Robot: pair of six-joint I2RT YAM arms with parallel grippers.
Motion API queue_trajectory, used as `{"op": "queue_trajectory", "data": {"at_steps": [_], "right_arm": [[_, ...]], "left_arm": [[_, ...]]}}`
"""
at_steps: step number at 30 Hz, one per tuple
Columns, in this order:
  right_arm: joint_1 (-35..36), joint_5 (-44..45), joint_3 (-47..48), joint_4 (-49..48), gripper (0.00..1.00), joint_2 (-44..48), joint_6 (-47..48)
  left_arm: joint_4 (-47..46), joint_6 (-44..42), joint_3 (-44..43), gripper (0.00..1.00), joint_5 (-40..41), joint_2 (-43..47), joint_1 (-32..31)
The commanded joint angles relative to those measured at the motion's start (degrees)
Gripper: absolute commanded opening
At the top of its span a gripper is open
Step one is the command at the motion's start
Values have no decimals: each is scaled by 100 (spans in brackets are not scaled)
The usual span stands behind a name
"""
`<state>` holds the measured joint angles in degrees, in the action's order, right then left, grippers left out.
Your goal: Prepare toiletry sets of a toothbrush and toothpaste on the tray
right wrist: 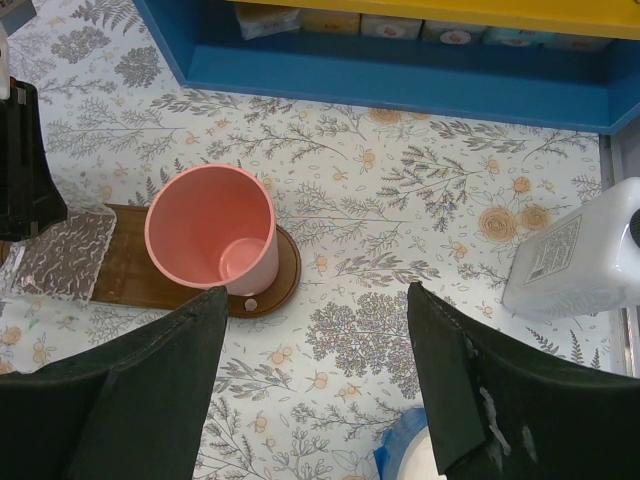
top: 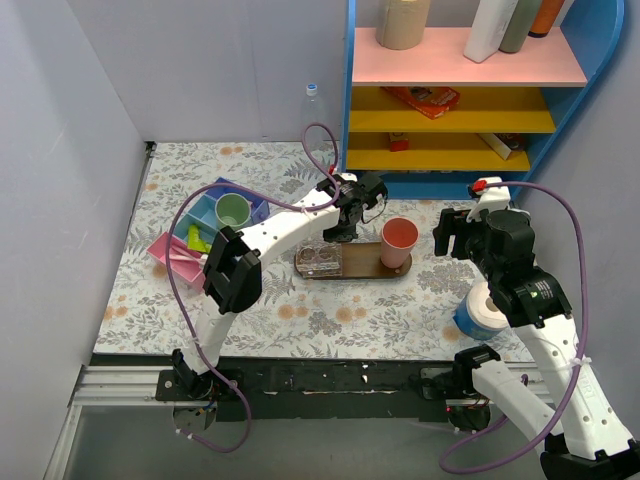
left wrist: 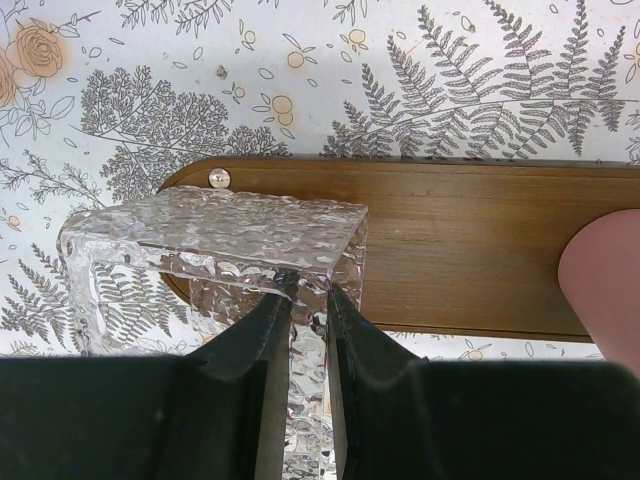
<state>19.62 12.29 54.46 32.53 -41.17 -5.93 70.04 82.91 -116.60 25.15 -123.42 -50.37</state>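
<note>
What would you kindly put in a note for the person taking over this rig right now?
Left gripper: shut on a wall of the clear holder, which is at the left end of the tray. It is set down.
Right gripper: open and empty, hovering near the pink cup, which stands on the tray's right end.
Done: holder and pink cup are at the tray.
Left: the lime-green pieces lie in the organiser, beside the green cup. No toothbrush or toothpaste shows on the tray yet.
</note>
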Motion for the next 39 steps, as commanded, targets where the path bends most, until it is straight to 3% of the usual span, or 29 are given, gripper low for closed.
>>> {"op": "queue_trajectory", "data": {"at_steps": [1,8,14,30,39], "right_arm": [[-10,80,-14,-151,79,65,48],[-10,80,-5,-151,80,39,48],[-2,98,-14,-151,80,48,48],[-2,133,38,-107,81,56,57],[-2,142,135,-98,82,-40,22]], "left_arm": [[-87,-21,-153,0,272,28,-34],[-87,-74,-197,1,236,-51,-43],[-157,-144,-214,23,219,-25,-61],[-166,-214,-311,44,271,72,-61],[-1212,-636,374,56,-150,898,-70]]}}
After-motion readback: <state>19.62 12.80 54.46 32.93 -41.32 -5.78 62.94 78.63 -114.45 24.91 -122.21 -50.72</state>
